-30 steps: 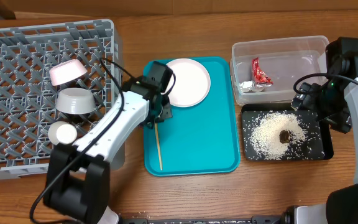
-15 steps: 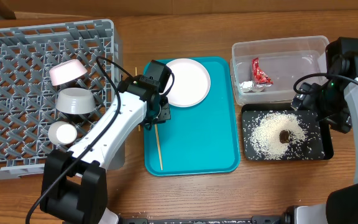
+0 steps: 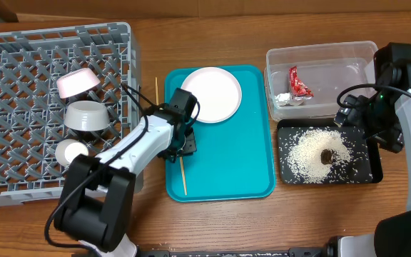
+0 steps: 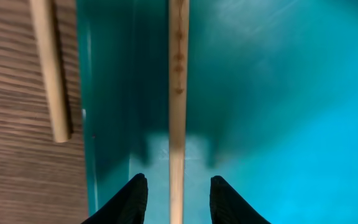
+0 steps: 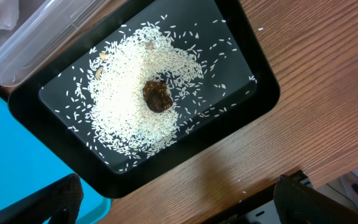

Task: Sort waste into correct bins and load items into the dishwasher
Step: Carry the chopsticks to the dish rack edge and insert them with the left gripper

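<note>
One wooden chopstick (image 3: pixel 183 171) lies on the teal tray (image 3: pixel 234 157) near its left edge. My left gripper (image 3: pixel 180 140) is open and low over it; in the left wrist view the chopstick (image 4: pixel 178 93) runs between the two fingertips of the gripper (image 4: pixel 178 202). A second chopstick (image 4: pixel 50 68) lies on the wood beside the tray and shows in the overhead view (image 3: pixel 156 84). The large white plate (image 3: pixel 214 94) sits at the tray's far end. My right gripper (image 5: pixel 185 205) is open and empty, above the black tray (image 5: pixel 241 62) holding rice (image 5: pixel 129 106) and a brown lump (image 5: pixel 157 96).
The grey dish rack (image 3: pixel 56 30) at left holds the pink bowl (image 3: pixel 77 82), grey bowl (image 3: pixel 85 116) and white cup (image 3: pixel 71 152). The clear tub (image 3: pixel 334 53) at back right holds the foil wrapper (image 3: pixel 300 82). A few rice grains lie on the wood.
My left gripper has moved toward the table's front along the teal tray's left edge, over the chopstick. The right arm has not moved.
</note>
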Robot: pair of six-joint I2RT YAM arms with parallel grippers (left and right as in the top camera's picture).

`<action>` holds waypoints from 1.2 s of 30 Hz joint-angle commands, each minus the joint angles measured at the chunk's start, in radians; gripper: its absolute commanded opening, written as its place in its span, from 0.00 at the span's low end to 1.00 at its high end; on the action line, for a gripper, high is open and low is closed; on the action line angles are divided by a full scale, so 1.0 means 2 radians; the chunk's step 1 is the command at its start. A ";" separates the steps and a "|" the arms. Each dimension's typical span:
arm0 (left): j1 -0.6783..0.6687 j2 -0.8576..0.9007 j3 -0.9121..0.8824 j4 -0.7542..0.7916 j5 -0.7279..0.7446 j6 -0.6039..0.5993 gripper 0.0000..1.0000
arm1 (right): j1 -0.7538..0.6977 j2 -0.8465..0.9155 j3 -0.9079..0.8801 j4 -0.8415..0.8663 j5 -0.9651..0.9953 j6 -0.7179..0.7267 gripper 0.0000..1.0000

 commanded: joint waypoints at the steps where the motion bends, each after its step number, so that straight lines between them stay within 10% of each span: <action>1: 0.000 0.025 -0.008 0.005 0.009 -0.006 0.35 | -0.002 -0.011 0.007 0.002 0.001 0.001 1.00; 6: 0.000 0.038 -0.005 0.011 0.023 -0.003 0.04 | -0.002 -0.011 0.007 0.001 0.001 0.001 1.00; 24: 0.054 -0.059 0.198 -0.192 -0.091 0.063 0.04 | -0.002 -0.011 0.007 0.001 0.001 0.001 1.00; 36: 0.198 -0.059 0.205 -0.144 -0.086 0.169 0.08 | -0.002 -0.011 0.007 0.001 0.001 0.001 1.00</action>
